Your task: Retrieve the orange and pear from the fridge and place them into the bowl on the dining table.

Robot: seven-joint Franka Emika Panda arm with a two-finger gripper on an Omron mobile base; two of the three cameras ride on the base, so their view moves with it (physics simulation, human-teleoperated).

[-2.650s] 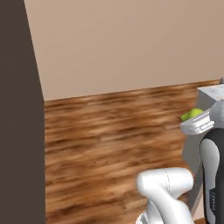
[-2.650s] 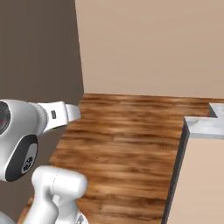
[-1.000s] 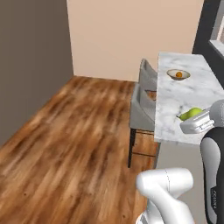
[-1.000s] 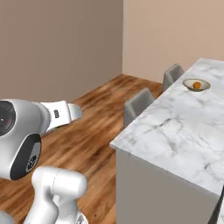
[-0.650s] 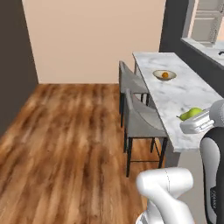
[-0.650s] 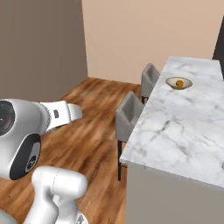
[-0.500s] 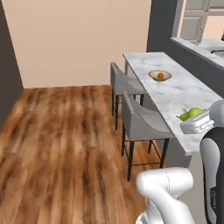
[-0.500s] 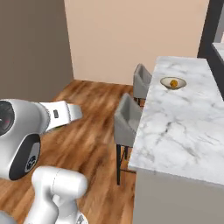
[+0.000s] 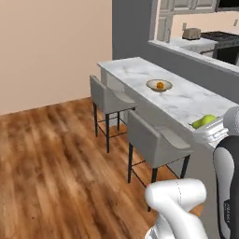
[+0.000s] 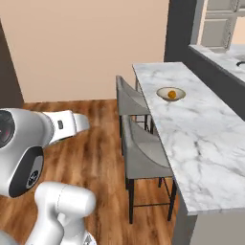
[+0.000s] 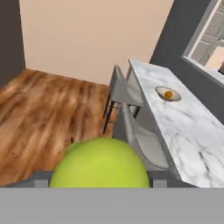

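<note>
Gripper (image 9: 208,127) at right edge of the left base view, clamped on the pear (image 9: 203,121), yellow-green, poking out above the white hand. In the hand view the pear (image 11: 100,165) fills the bottom centre, a grey finger (image 11: 40,180) visible at its lower left and another at lower right (tips mostly hidden by the fruit).

Dining table (image 9: 186,100), white grey-veined marble top, runs from centre toward right in the left base view; in the right base view it takes the right half (image 10: 206,139). Bowl (image 9: 158,85) sits on the table top, centre-upper right of the left base view, with the orange (image 9: 160,85) inside it. Same pair in the right base view, upper centre-right: bowl (image 10: 171,94), orange (image 10: 172,94). Hand view has them upper right: bowl (image 11: 168,94), orange (image 11: 169,94).

Two grey stools (image 9: 156,140) stand along the table's near side, tucked just beside it. Wood floor (image 9: 56,172) across the left; beige wall (image 9: 51,46) upper left. Pear is well apart from the bowl.
</note>
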